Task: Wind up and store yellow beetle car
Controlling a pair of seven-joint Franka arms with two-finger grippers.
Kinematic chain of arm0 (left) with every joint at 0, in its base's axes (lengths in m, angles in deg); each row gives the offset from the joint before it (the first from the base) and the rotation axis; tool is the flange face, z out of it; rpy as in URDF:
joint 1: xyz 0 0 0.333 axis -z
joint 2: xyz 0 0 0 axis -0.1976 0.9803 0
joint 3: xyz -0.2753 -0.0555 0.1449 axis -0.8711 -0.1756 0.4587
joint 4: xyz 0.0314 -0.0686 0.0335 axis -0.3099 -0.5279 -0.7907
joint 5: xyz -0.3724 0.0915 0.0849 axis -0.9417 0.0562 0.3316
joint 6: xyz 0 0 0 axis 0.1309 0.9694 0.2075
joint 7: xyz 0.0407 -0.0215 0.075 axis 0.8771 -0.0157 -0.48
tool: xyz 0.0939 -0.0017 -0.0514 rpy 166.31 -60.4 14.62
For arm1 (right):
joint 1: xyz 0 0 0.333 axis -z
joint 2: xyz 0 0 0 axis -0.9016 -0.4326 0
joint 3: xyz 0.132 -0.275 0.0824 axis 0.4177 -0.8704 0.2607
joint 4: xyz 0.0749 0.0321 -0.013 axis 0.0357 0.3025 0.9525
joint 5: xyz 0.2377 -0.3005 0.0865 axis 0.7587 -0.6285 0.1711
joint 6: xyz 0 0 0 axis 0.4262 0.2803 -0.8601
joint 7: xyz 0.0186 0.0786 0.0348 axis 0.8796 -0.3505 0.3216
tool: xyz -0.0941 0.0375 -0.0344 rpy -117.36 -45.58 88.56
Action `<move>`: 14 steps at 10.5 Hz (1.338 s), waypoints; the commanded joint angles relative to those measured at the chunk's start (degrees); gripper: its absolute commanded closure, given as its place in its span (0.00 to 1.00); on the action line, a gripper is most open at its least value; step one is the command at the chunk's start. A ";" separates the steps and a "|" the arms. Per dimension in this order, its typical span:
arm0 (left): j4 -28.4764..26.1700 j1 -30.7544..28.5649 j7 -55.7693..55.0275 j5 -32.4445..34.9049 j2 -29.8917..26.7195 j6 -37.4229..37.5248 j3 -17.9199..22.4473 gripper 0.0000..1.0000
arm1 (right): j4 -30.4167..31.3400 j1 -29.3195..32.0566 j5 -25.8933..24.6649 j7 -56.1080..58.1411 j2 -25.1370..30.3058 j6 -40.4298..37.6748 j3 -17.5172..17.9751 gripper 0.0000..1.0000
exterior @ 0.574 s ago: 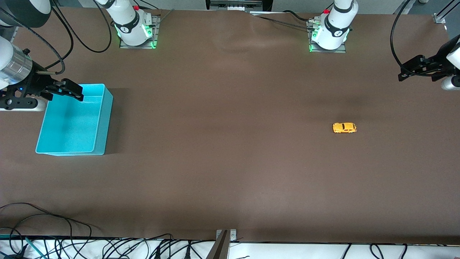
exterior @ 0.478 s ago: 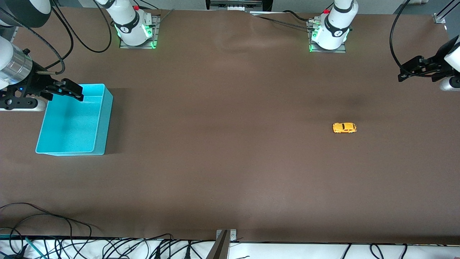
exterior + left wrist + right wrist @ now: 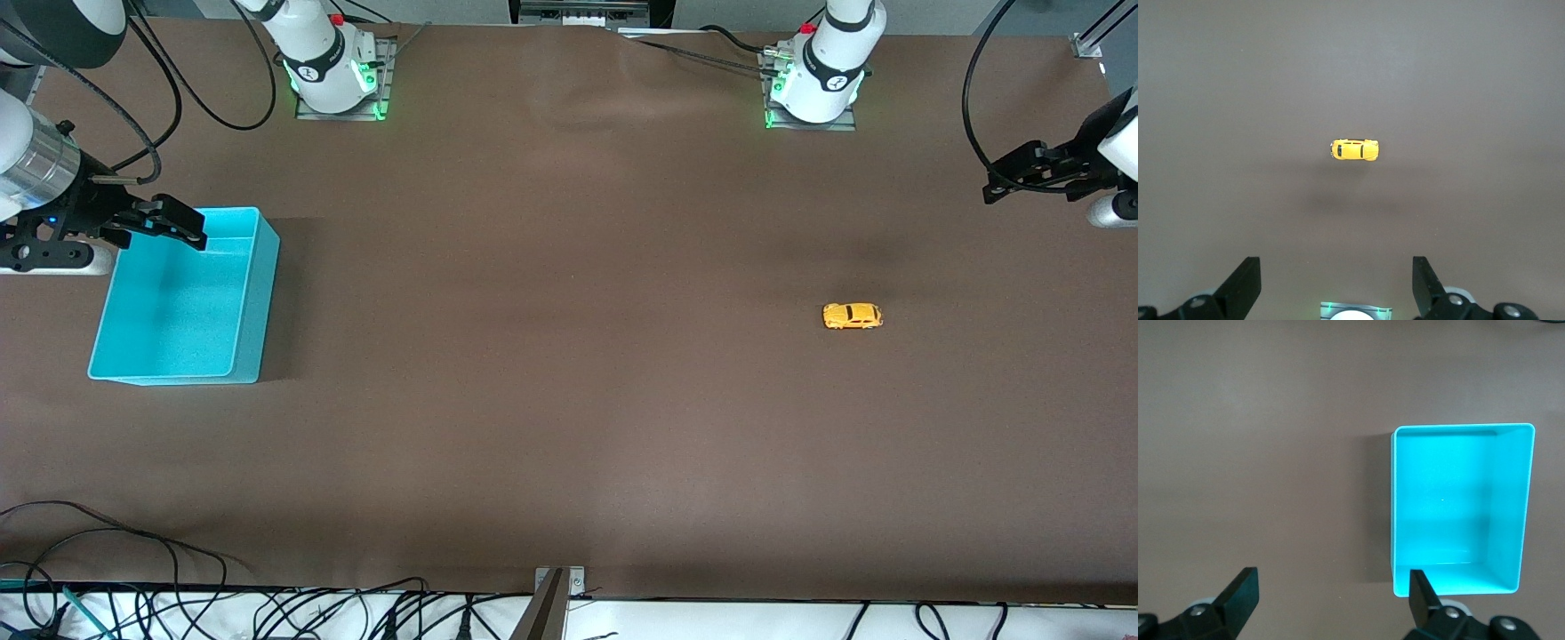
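- The yellow beetle car point(image 3: 853, 316) sits alone on its wheels on the brown counter point(image 3: 569, 373), toward the left arm's end, with bare surface all round it and nothing touching it.
- In the left wrist view the yellow beetle car point(image 3: 1355, 150) lies side-on on the counter, well apart from that claw's two dark fingers point(image 3: 1245, 287).
- The left claw point(image 3: 1022, 173) hangs in the air over the counter's edge at the left arm's end, its jaws spread wide and holding nothing; it is well apart from the car.
- A turquoise bin point(image 3: 253, 293) stands on the counter at the right arm's end, well apart from the car, open at the top.
- The right wrist view looks down into the turquoise bin point(image 3: 1511, 507), and only its bare floor and walls show inside.
- The right claw point(image 3: 173, 227) hovers over the bin's rim on the side nearer the robot bases, jaws spread wide, gripping nothing and touching nothing that can be made out.
- Loose black cables point(image 3: 133, 551) trail along the counter's edge nearest the front camera.
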 commanded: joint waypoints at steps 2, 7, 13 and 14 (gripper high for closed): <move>1.76 0.14 -2.03 -0.29 0.87 1.28 -0.11 0.00 | -0.81 0.05 -0.12 0.27 -0.13 0.10 0.14 0.00; 1.85 -0.39 -1.77 -0.37 0.87 1.28 -0.11 0.00 | -0.81 0.05 -0.47 0.71 -0.13 0.27 0.14 0.00; 1.85 -0.39 -1.77 -0.37 0.87 1.28 -0.11 0.00 | -0.81 0.05 -0.38 0.10 -0.22 0.36 0.14 0.00; 1.85 -0.39 -1.77 -0.37 0.87 1.28 -0.11 0.00 | -0.81 0.05 -0.47 0.01 -0.22 0.27 0.14 0.00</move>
